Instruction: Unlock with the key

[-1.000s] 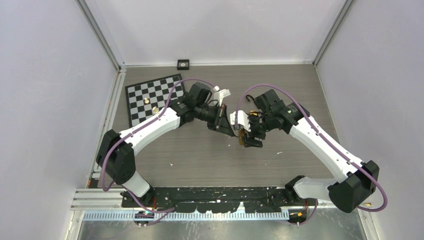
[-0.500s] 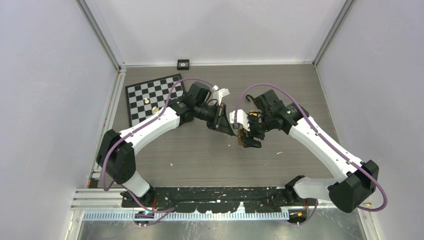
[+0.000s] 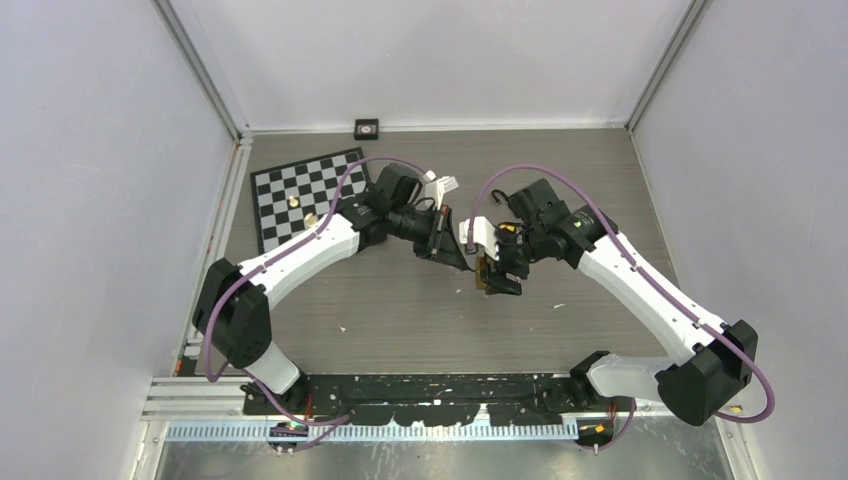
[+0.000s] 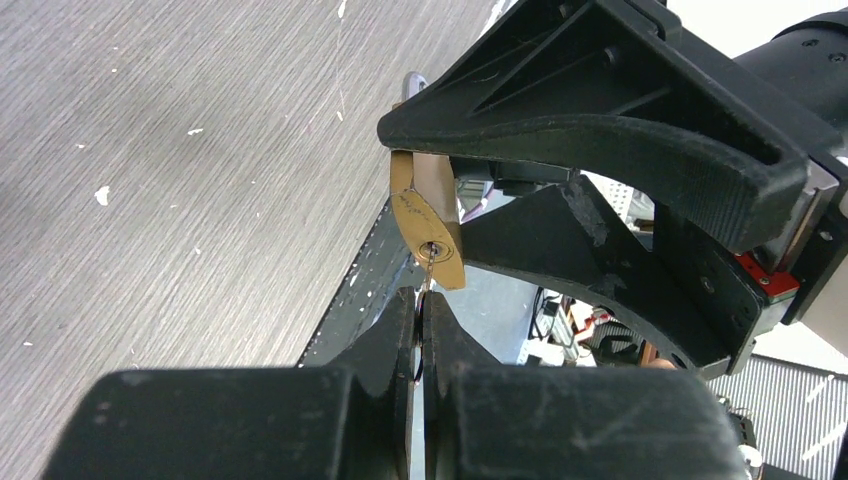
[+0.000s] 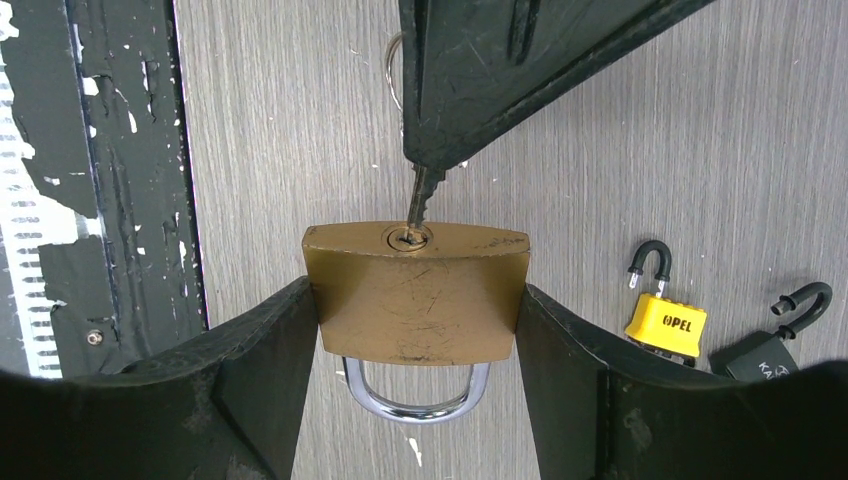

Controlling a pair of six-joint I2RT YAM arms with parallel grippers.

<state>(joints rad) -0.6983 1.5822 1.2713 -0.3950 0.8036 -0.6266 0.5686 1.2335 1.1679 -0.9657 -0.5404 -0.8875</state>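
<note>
My left gripper is pinched fully shut on the key. A short length of blade shows past the fingertips, and its tip is in the keyway of the brass padlock; how deep, I can't tell. My right gripper has its jaws spread wide and clamped on the padlock's two sides, holding it above the table between the arms.

The shackle looks seated (so not unlocked yet, I judge). I'd push the key home along the keyway's line before turning. Then I'd twist about that line only, with the right grip firm so the body can't roll.

The right wrist view shows blade, keyway and shackle face-on, plus a yellow padlock and a black padlock on the table beyond. The left wrist view shows the lock's keyed end at a slant. From above, the key is too small to make out.
</note>
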